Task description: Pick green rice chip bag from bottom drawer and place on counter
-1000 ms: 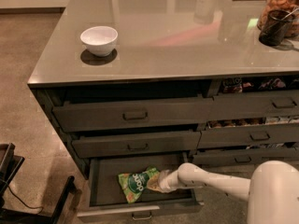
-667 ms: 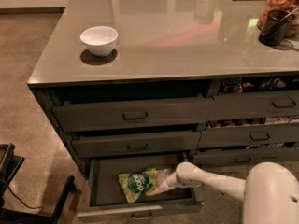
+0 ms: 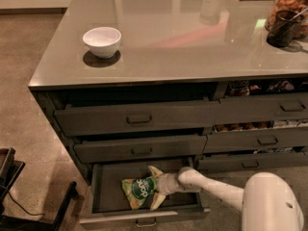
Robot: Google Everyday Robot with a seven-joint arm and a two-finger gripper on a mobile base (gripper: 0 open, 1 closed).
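Note:
The green rice chip bag (image 3: 137, 190) lies flat on the dark floor of the open bottom drawer (image 3: 111, 196), left of its middle. My gripper (image 3: 155, 187) reaches into the drawer from the right on its white arm. Its two pale fingers (image 3: 155, 171) are spread apart, one behind and one in front of the bag's right end. The bag rests on the drawer floor. The glossy grey counter (image 3: 192, 37) spreads above the drawers.
A white bowl (image 3: 101, 41) stands on the counter at the left. A jar of snacks (image 3: 288, 8) and a dark cup (image 3: 281, 29) stand at the counter's right edge. The drawers above the open one jut out slightly. A dark chair frame (image 3: 14, 196) stands on the floor at the left.
My gripper has slid left along the drawer, so its fingers now straddle the right end of the bag. The bag has not moved.

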